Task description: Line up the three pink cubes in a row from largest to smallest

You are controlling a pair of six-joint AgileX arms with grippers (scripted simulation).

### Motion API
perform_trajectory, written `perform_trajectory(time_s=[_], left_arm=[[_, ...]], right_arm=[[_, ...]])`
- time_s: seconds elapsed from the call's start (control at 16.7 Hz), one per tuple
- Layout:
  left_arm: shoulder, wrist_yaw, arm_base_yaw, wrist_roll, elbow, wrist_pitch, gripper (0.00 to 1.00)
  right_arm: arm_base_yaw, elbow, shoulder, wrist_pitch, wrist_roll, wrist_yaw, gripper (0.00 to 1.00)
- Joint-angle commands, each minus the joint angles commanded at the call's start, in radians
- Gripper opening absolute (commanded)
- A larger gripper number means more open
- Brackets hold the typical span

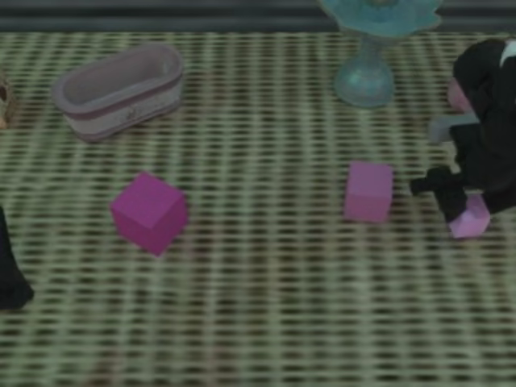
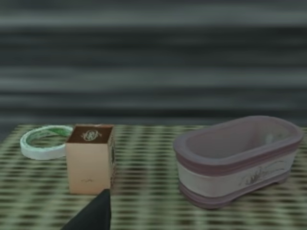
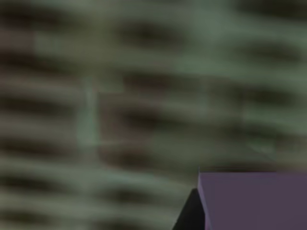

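Observation:
The large deep magenta cube [image 1: 149, 212] lies left of centre. Right of centre is the medium pink cube [image 1: 368, 192]. My right gripper [image 1: 456, 208] hangs at the right edge, shut on the small pale lilac-pink cube [image 1: 472, 219], which sits tilted under its dark fingers. The right wrist view shows that small cube [image 3: 252, 201] pressed against one dark finger [image 3: 192, 215]. My left gripper [image 1: 11, 282] is parked at the left edge, open and empty, with only one fingertip [image 2: 96, 215] showing in its wrist view.
A pinkish oval tub [image 1: 121, 87] [image 2: 237, 158] stands at the back left. At the back right is a pale blue vase [image 1: 367, 68]. A pink round thing [image 1: 459, 97] peeks from behind the right arm. A tan box [image 2: 91, 158] and a tape ring [image 2: 43, 141] stand beyond the left gripper.

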Motion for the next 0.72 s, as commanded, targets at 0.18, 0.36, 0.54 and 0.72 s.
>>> perform_trajectory(time_s=[0.18, 0.36, 0.54, 0.72], left_arm=[[0.0, 0.0, 0.0, 0.0, 0.0, 0.0, 1.0], [0.0, 0.0, 0.0, 0.0, 0.0, 0.0, 1.0], [0.0, 0.0, 0.0, 0.0, 0.0, 0.0, 1.0], [0.0, 0.0, 0.0, 0.0, 0.0, 0.0, 1.0]], right_arm=[[0.002, 0.064, -0.04, -0.116, 0.0, 0.0, 0.0], [0.005, 0.116, -0.078, -0.199, -0.001, 0.0, 0.0], [0.005, 0.12, -0.083, -0.206, -0.001, 0.0, 0.0], [0.014, 0.113, -0.085, -0.204, 0.015, 0.0, 0.0]])
